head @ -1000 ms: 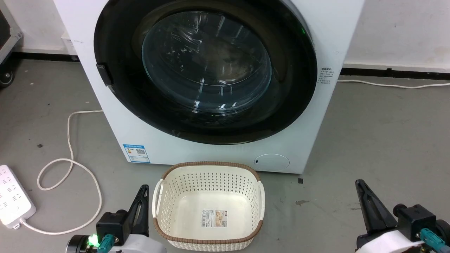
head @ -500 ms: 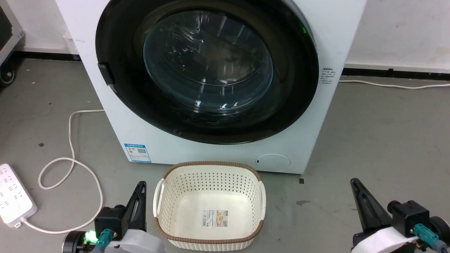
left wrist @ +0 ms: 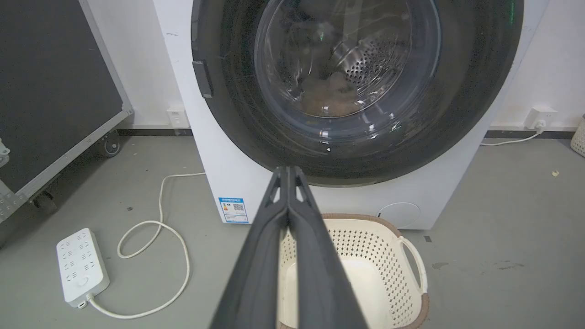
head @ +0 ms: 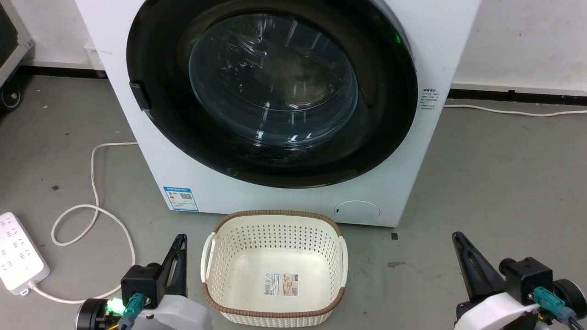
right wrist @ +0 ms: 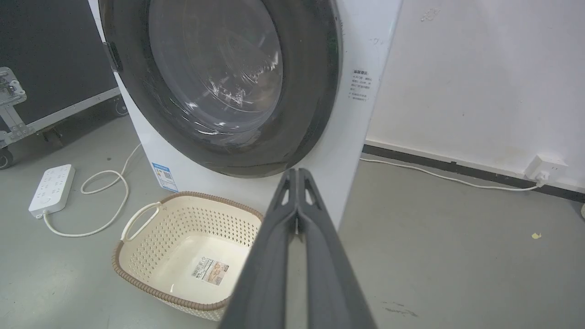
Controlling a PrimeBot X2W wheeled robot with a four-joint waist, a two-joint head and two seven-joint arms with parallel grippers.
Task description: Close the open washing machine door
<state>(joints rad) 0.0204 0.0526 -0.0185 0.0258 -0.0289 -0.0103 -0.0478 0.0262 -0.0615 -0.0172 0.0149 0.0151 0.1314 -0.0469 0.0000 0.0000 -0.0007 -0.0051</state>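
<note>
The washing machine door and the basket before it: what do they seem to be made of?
The washing machine door: a glossy black ring, probably plastic, around a clear glass bowl that throws sharp reflections. The basket: matt cream plastic, judging by its moulded rows of holes; its brown rim looks woven, perhaps imitation rattan.

Grey floor (head: 495,183), white wall (head: 518,41)

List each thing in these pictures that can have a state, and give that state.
washing machine door: shut, flush with the washing machine
small round flap: closed
basket: upright, empty
power strip: no plugs in its sockets
left gripper: shut, holding nothing
right gripper: shut, holding nothing
</note>
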